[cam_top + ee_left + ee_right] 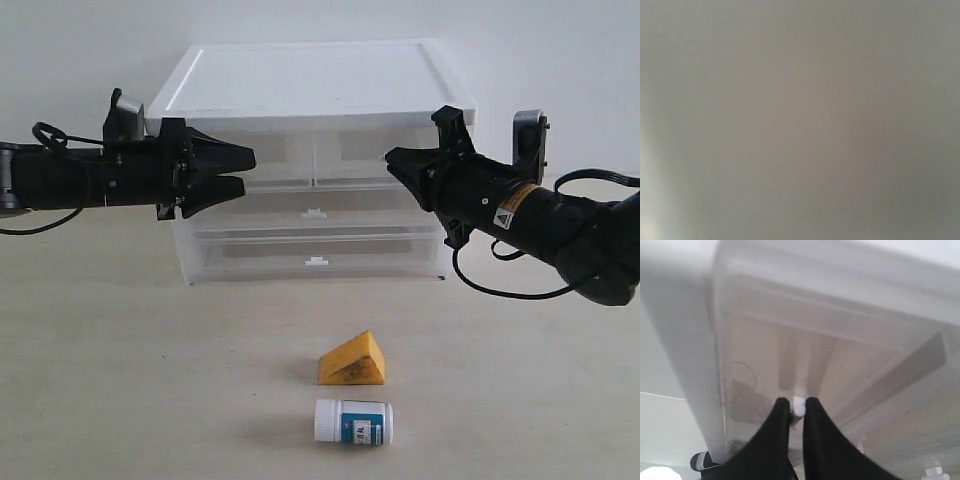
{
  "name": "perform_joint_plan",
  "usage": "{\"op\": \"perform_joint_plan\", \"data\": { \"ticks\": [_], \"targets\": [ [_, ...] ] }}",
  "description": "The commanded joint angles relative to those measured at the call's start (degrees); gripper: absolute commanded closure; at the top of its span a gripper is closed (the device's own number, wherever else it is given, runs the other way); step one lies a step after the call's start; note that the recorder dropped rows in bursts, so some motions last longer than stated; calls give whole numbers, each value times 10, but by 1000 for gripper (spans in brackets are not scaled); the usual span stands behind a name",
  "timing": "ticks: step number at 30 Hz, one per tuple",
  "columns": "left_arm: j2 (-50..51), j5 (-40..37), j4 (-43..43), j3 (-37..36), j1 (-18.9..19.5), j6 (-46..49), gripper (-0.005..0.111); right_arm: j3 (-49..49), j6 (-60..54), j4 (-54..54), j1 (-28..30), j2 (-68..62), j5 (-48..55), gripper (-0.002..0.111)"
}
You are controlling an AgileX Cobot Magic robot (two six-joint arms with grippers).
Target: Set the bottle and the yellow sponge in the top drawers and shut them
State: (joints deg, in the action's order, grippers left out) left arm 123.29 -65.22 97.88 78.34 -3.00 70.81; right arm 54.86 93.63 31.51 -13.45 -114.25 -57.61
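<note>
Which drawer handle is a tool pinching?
The top right drawer's white handle, clamped by the right tool; both full-width drawers' handles hang free, the left tool is open.

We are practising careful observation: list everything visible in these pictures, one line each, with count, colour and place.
chest: one, white top, translucent front, back of the table
top drawers: two, translucent, side by side under the chest's top
full-width drawers: two, translucent, stacked below those
yellow sponge: one, yellow-orange, on the table before the chest
bottle: one, white with teal-and-blue label, on its side, beside the sponge, nearer the camera
table: one, pale beige, under everything
left gripper: one, black, open, before the left top drawer
right gripper: one, black, shut on the right top drawer's white handle
</note>
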Motion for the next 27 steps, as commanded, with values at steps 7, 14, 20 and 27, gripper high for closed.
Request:
{"op": "perform_joint_plan", "data": {
  "ticks": [7, 14, 20, 27],
  "targets": [
    [0, 94, -19, 18, 1, -3, 49, -4, -11, 7, 3, 4, -16, 108],
    [0, 103, -30, 30, 1, -51, 49, -4, -10, 28, 3, 4, -36, 108],
    [0, 119, -32, 30, 1, -51, 49, -4, -8, 56, 3, 4, -69, 108],
    [0, 118, -34, 30, 1, -51, 49, -45, -11, 33, 3, 4, -107, 108]
  ]
}}
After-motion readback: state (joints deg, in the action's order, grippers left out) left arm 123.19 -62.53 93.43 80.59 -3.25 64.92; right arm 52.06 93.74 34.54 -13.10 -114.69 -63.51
